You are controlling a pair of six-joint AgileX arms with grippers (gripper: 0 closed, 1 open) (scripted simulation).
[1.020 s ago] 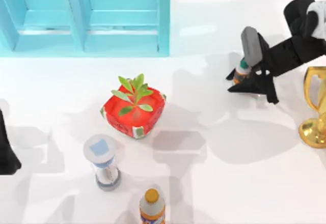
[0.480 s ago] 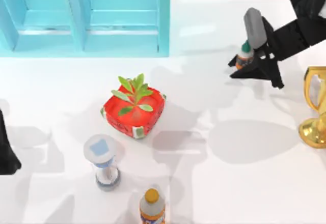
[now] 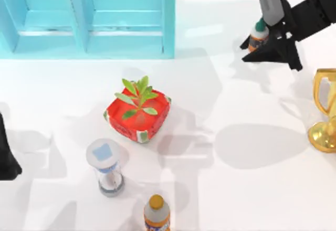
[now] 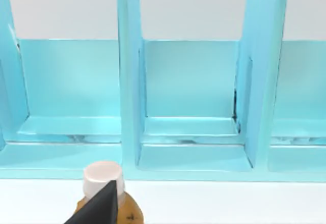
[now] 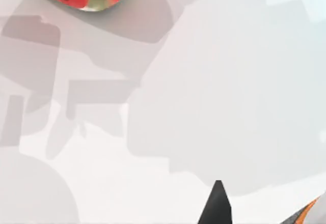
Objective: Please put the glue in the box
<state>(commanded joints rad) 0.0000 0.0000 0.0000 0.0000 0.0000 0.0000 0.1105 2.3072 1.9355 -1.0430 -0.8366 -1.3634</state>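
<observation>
Two arms are in play, but just one is working. From the top view, the right gripper [image 3: 261,44] is clamped on the glue [image 3: 257,34], a small white bottle with a dark-green cap, carried above the table [image 3: 236,178] near its far right. A second ago the bottle sat lower and closer to the trophy [image 3: 325,110]; it has since risen and moved toward the far edge, so the pick looks done and the carry to the box [image 3: 86,16] (the blue one at far left) is what remains, still well apart. The red planter [image 3: 137,114], hourglass [image 3: 106,167] and orange-capped bottle [image 3: 156,212] stand untouched. The left arm is parked at the left edge.

Left wrist view: blue box compartments ahead, open and free; whether the left fingers are apart I cannot tell.

Right wrist view: one dark fingertip [image 5: 217,203] over bare table, an orange sliver of the label [image 5: 305,211] at the corner.
</observation>
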